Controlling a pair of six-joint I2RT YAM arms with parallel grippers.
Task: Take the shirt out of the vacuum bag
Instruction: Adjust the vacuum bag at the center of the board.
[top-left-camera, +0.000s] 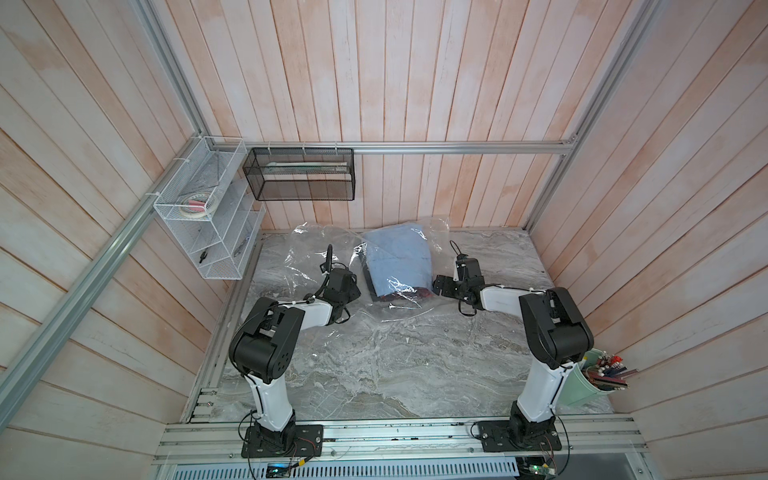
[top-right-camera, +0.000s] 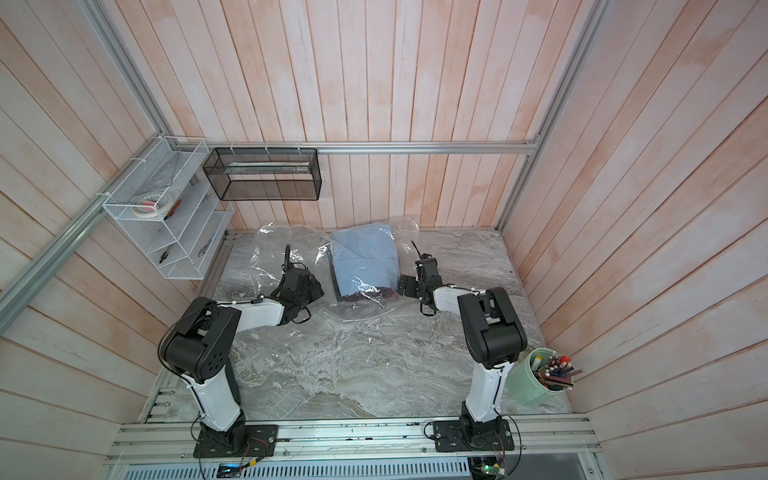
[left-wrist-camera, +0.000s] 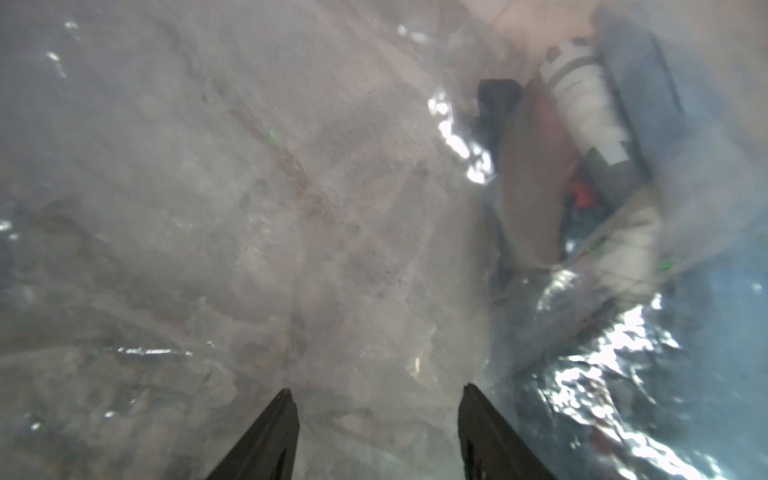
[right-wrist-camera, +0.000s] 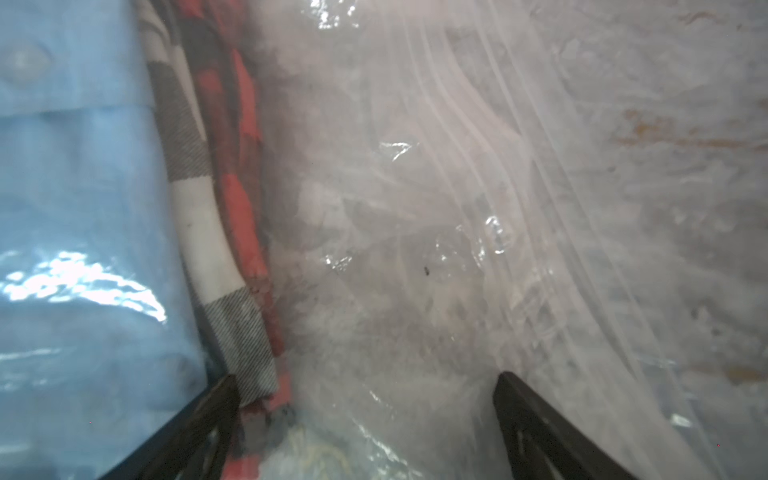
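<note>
White arms (top-left-camera: 270, 399), black joints (top-left-camera: 266, 340), looping black cables (top-left-camera: 330, 257)

We see the vacuum bag (top-left-camera: 307, 253), clear and crinkled, lying spread out at the far end of the worktop (top-left-camera: 374, 365). Inside it, toward its right side, the folded light blue shirt (top-left-camera: 395, 257) rests on checked cloth (right-wrist-camera: 241, 124).

Vacuum bag (right-wrist-camera: 457, 208), ahead of right gripper (right-wrist-camera: 365, 386): clear plastic film, glossy, crinkled, bright glare patches.
Blue shirt (right-wrist-camera: 83, 166), by one finger (right-wrist-camera: 199, 419): matt woven cloth, fine weave, under film.
Next to it: grey-white checked cloth (right-wrist-camera: 195, 195), twill, soft; red-black plaid cloth (right-wrist-camera: 245, 199), fuzzy.
Finger: matt black.
Tabletop (top-left-camera: 395, 365) beneath gripper: grey marble look, smooth, slight sheen.
Walls (top-left-camera: 415, 83): whitewashed wood planks, matt.
Frame rail (top-left-camera: 457, 147): brushed metal.
Rack (top-left-camera: 216, 232): white wire mesh.
Basket (top-left-camera: 299, 178): black metal mesh.
</note>
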